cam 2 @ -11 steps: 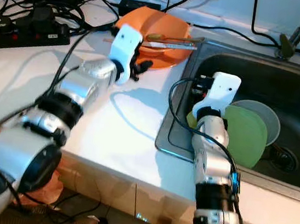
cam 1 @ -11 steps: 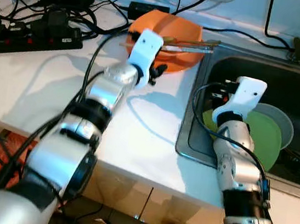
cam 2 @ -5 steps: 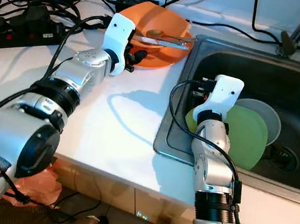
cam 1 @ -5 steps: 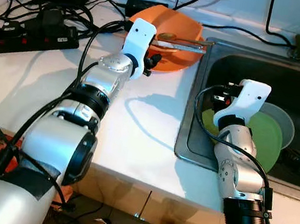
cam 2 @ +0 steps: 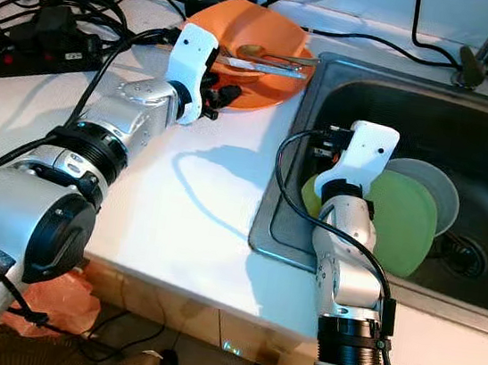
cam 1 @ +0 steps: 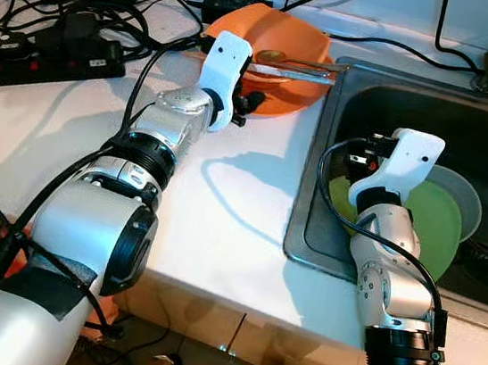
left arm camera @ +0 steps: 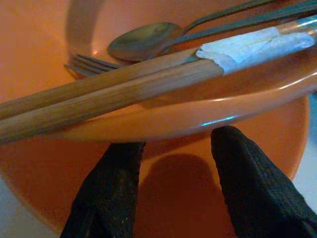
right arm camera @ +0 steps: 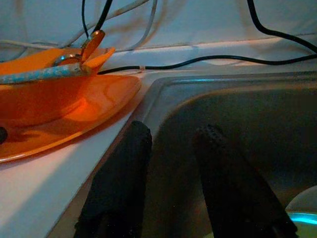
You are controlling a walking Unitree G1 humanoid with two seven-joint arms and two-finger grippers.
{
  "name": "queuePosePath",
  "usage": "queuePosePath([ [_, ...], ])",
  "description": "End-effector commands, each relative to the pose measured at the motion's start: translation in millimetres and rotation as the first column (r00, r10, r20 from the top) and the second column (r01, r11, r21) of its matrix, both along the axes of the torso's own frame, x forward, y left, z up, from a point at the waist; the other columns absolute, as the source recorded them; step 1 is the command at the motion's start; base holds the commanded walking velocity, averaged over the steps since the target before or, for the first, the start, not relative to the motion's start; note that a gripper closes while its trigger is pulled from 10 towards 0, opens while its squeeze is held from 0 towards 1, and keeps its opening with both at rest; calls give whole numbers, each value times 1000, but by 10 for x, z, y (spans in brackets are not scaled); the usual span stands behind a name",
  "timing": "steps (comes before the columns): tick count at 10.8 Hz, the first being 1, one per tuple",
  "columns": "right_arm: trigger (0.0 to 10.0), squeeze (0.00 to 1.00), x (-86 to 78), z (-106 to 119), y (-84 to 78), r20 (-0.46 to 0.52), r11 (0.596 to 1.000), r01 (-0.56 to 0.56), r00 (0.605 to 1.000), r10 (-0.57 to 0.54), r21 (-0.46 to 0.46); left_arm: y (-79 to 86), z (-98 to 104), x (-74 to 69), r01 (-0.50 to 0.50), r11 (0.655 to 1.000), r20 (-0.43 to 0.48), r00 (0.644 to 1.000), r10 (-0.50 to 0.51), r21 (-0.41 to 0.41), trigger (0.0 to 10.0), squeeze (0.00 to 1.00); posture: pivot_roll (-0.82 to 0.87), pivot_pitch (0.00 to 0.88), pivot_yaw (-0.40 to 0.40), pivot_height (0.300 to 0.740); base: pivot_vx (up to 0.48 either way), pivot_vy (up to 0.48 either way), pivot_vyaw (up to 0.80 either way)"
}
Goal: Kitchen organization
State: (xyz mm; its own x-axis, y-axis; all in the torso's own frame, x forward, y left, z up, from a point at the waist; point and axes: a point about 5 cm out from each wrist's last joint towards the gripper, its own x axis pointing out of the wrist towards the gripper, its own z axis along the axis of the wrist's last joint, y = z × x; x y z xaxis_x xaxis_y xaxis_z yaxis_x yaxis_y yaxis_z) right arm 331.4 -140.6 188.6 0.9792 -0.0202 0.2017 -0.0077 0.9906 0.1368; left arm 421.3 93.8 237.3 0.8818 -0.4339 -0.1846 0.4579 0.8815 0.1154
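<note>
Beside the sink (cam 1: 319,156), the left gripper (left arm camera: 173,163), fingers parted, sits at the rim of the orange plate (cam 1: 281,106) under the bowl (cam 1: 277,34) holding chopsticks (left arm camera: 124,91), while the right gripper (right arm camera: 171,163), fingers apart, hangs inside the sink above a green plate (cam 1: 436,226).

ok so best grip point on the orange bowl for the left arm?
Judging by its pose, the near rim of the orange bowl, approached from the counter side. The left gripper already faces it, jaws open; chopsticks and spoon lie across the top, so pinch rim below them.
</note>
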Motion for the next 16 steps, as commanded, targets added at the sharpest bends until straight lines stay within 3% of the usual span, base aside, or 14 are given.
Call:
queuePosePath([
  [1,10000,0,-22,-241,-11,-98,1000,10,995,-10,4,30,-58,-8,6,1000,-43,999,-6,9,10000,0,-12,227,61,740,0,0,0],
  [4,10000,0,-17,-255,10,-106,1000,-1,994,1,7,162,-276,-55,48,995,-148,988,-36,82,10000,0,12,226,62,740,0,0,0],
  [7,10000,0,10,-252,36,-106,1000,-12,994,13,11,275,-358,-94,102,989,-222,972,-77,104,10000,0,33,223,63,740,0,0,0],
  [9,10000,0,41,-247,53,-106,1000,-18,994,20,12,366,-333,-123,163,979,-259,957,-128,119,10000,0,54,217,61,740,0,0,0],
  [12,10000,0,77,-227,60,-101,1000,-26,994,27,11,505,-221,-168,159,983,-242,961,-132,95,10000,0,75,208,53,740,0,0,0],
  [16,10000,0,129,-214,96,-93,999,-47,995,48,11,608,-248,-589,126,991,-232,966,-114,40,10000,0,112,187,36,740,0,0,0],
])
